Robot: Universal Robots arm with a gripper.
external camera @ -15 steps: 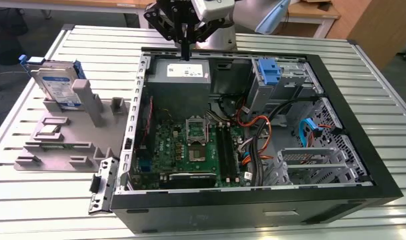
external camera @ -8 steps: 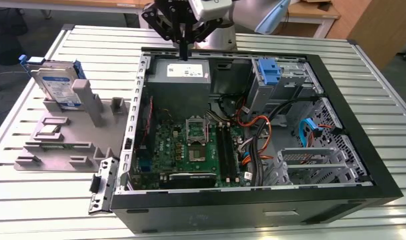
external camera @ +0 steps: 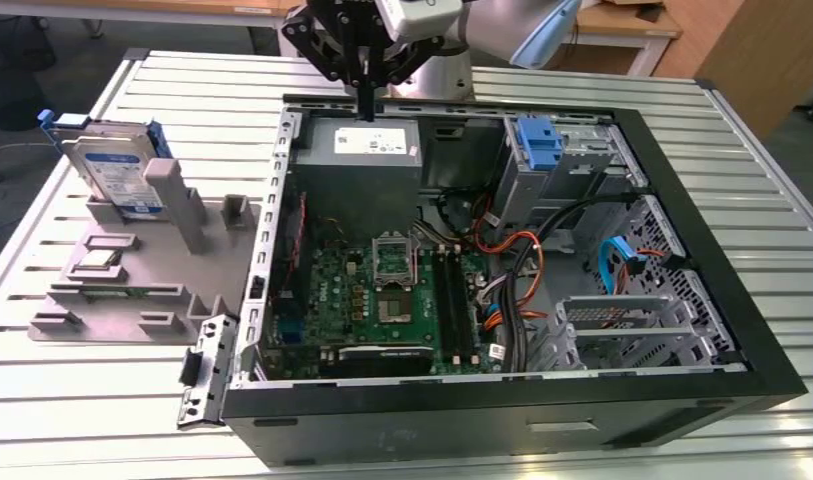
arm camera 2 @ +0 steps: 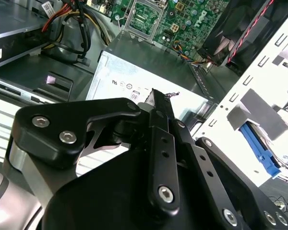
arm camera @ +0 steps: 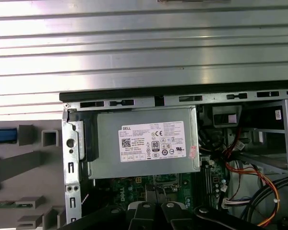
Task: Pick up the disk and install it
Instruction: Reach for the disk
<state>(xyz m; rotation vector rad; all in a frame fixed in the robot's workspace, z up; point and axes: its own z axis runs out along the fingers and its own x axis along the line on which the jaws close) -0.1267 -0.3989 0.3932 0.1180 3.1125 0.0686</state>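
Observation:
The disk point(external camera: 113, 170) is a silver drive with a white-and-blue label and a blue frame. It stands on edge in a grey holder point(external camera: 126, 270) on the table, at the exterior view's left, outside the computer case. Its blue frame point(arm camera 2: 259, 148) also peeks past the case wall in the second wrist view. My gripper point(external camera: 366, 110) hangs above the far edge of the open case, over the grey power supply box point(external camera: 363, 145). Its black fingers point(arm camera 2: 158, 110) are pressed together, shut on nothing. The disk lies well off to the exterior view's left of the gripper.
The black computer case point(external camera: 513, 420) lies open on the slatted metal table point(external camera: 59, 400), showing the green motherboard point(external camera: 379, 300), orange and black cables point(external camera: 513, 260), a bare blue bracket point(external camera: 540, 145) in the drive bay and a metal cage point(external camera: 620, 325).

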